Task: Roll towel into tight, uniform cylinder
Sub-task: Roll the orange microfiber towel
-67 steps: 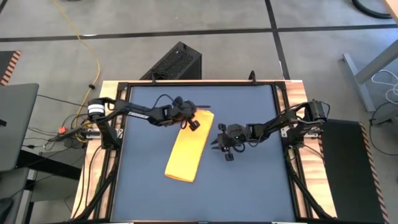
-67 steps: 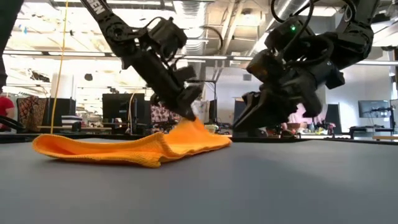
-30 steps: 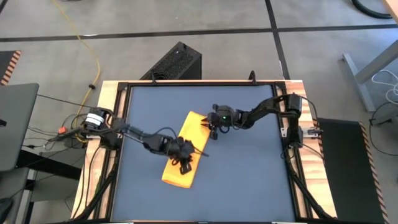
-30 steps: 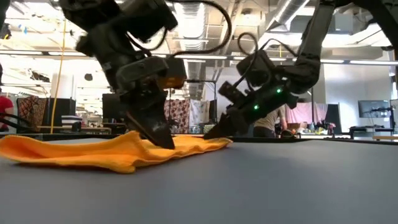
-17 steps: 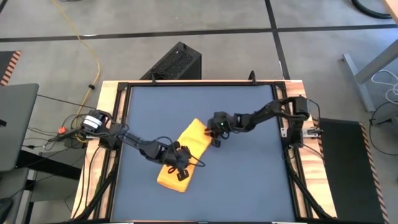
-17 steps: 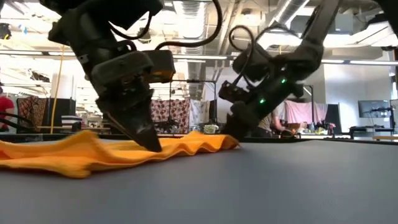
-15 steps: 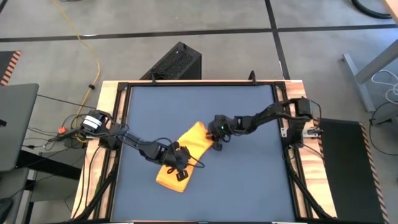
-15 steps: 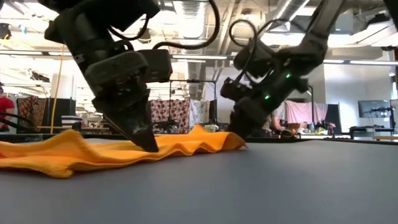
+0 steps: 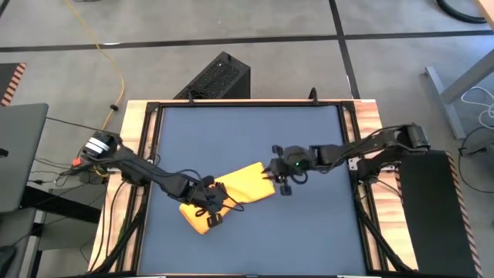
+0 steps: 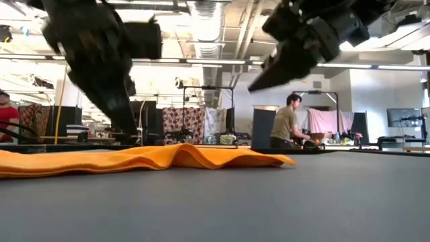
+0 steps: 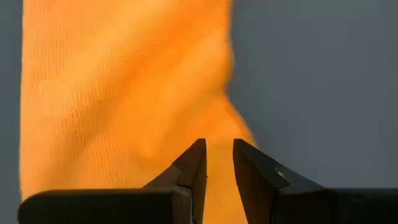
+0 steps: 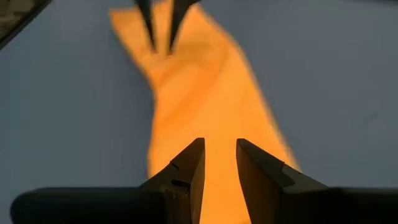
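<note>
Both tools slightly parted, empty, left tool (image 9: pixel 210 210) over towel (image 9: pixel 231 193), right tool (image 9: pixel 270 173) above its end

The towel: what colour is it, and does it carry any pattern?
Plain bright yellow-orange towel, no pattern; clearest in the left wrist view.

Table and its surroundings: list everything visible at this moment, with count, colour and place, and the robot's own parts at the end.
Soft yellow cloth towel: one, bright yellow, a flat folded strip lying slantwise on the table, not rolled.
Table with dark grey mat: one, wood-edged, under both arms.
Black ribbed box: one, on the floor behind the table.
Yellow cable: one, on the floor at far left.
Person in olive shirt: one, in the room beyond the table.
Person in red: one, partly seen at the low view's left edge.
Left hand: one, dark, over the towel's near-left end, fingers slightly apart.
Right hand: one, dark, raised at the towel's far-right end, fingers slightly apart.
</note>
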Robot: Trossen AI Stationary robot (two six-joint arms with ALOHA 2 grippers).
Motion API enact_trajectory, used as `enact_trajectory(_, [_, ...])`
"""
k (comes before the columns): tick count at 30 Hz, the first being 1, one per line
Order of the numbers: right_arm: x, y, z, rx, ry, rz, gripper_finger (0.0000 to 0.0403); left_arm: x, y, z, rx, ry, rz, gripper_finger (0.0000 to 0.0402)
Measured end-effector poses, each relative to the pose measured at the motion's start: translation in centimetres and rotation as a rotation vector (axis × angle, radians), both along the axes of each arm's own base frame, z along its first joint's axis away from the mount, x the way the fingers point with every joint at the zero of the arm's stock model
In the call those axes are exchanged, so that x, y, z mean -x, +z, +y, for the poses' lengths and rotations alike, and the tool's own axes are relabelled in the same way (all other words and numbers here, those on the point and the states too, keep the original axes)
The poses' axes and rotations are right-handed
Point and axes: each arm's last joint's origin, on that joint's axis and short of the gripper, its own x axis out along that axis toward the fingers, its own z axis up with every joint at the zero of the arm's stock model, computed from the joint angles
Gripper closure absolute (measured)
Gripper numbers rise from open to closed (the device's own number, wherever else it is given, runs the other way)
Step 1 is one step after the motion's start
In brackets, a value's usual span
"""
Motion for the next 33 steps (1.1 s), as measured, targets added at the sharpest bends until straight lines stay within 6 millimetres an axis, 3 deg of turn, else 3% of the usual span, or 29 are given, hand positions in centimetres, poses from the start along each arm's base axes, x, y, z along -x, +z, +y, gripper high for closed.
enact_trajectory(3, [0.1,0.7,-1.3,0.016,-0.036,-0.039,0.0285,0.8,1.5,-0.3,0.058,-0.031,-0.013,0.0334])
enact_trajectory(6, [0.0,0.2,-2.4,0.002,-0.048,-0.019,0.0285,1.4,2.9,-0.4,0.095,-0.034,-0.045,0.0334])
enact_trajectory(13, [-2.2,-3.3,-2.7,0.009,0.072,0.0,0.0285,2.3,3.9,-0.8,0.093,0.057,-0.085,0.0334])
enact_trajectory(17, [-3.8,-5.7,-2.9,0.059,0.125,-0.044,0.0285,2.3,2.4,-2.0,0.108,0.091,-0.037,0.0334])
enact_trajectory(25, [-5.7,-10.2,-4.1,0.076,0.186,0.051,0.0285,2.0,-3.0,-4.1,0.212,0.103,0.231,0.0334])
enact_trajectory(33, [-4.8,-11.2,-5.9,0.012,0.109,0.219,0.0285,3.4,-3.1,-3.5,0.204,0.153,0.406,0.0334])
